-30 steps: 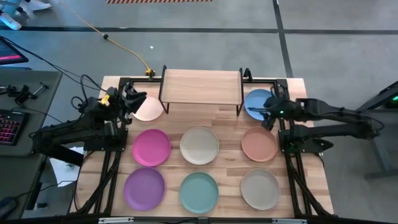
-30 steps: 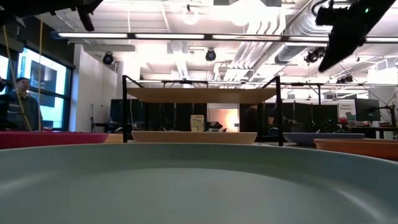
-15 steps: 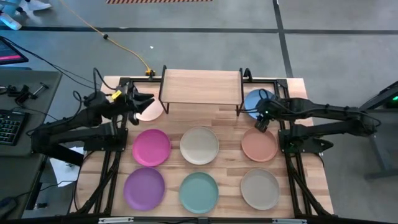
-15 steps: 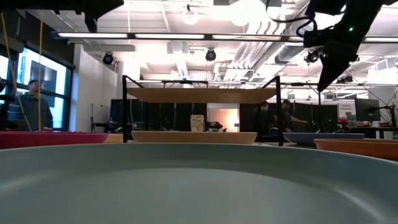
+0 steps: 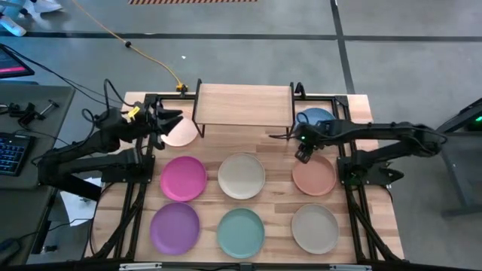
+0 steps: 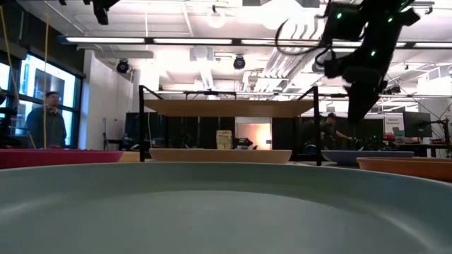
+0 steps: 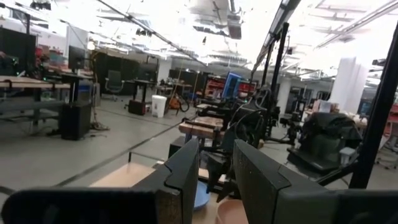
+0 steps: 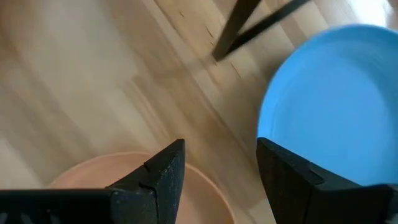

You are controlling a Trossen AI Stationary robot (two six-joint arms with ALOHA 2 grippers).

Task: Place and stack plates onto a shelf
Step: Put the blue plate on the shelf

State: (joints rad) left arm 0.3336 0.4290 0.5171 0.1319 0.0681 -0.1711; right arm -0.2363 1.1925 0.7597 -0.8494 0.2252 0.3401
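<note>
The shelf (image 5: 243, 102) at top centre holds nothing; all eight plates lie on the table. My right gripper (image 5: 303, 153) hangs open between the blue plate (image 5: 315, 120) and salmon plate (image 5: 314, 175). My left gripper (image 5: 170, 120) is open over the pink plate (image 5: 181, 134).

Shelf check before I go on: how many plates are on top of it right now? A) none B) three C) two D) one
A: in the high view the shelf shows only bare light wood, and all eight plates lie on the table, with the pale pink plate and the blue plate just beside the shelf's ends.
</note>
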